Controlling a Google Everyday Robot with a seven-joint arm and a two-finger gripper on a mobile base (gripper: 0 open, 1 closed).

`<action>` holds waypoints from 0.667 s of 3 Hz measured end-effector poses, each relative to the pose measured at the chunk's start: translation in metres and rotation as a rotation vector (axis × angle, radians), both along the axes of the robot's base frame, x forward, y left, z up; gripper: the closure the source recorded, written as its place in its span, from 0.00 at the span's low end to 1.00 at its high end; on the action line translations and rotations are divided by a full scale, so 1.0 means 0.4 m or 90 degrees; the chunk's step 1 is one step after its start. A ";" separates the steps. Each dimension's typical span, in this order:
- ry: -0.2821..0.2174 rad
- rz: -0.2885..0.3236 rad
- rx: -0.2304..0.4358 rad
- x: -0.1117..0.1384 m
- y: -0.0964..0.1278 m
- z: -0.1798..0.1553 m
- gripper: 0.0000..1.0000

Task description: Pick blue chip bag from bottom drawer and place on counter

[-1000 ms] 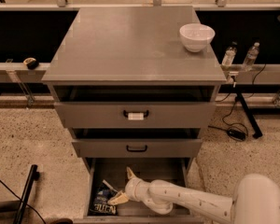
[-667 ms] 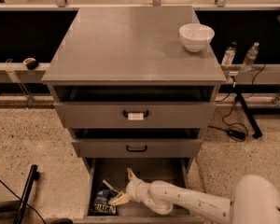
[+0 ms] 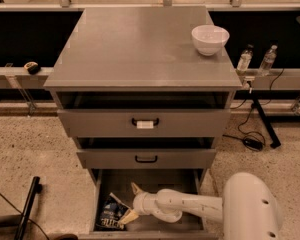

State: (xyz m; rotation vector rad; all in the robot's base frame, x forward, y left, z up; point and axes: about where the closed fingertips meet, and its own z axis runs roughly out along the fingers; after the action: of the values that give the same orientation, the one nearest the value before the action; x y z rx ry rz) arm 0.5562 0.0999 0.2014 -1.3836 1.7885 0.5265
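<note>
The blue chip bag [image 3: 111, 215] lies in the left part of the open bottom drawer [image 3: 187, 181], a dark crinkled bag with white lettering. My gripper [image 3: 132, 203] is inside the drawer, just right of the bag, with one finger pointing up-left and the other [image 3: 128, 217] touching the bag's right edge. The jaws are spread apart and hold nothing. The white arm [image 3: 200, 206] reaches in from the lower right. The grey counter [image 3: 135, 44] tops the cabinet.
A white bowl [image 3: 209, 38] stands at the counter's back right. Two shallower drawers with black handles [image 3: 145, 122] are partly pulled out above the bottom one. Two bottles [image 3: 255, 60] stand on a ledge to the right. A black pole [image 3: 27, 206] leans at the lower left.
</note>
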 end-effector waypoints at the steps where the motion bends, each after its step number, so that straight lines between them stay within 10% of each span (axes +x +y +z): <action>1: 0.036 0.048 -0.065 -0.046 0.043 -0.105 0.03; 2: 0.062 0.068 -0.099 -0.069 0.077 -0.170 0.25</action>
State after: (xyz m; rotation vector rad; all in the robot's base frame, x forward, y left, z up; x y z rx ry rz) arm 0.5288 0.1306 0.1335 -1.5908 1.8740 0.5276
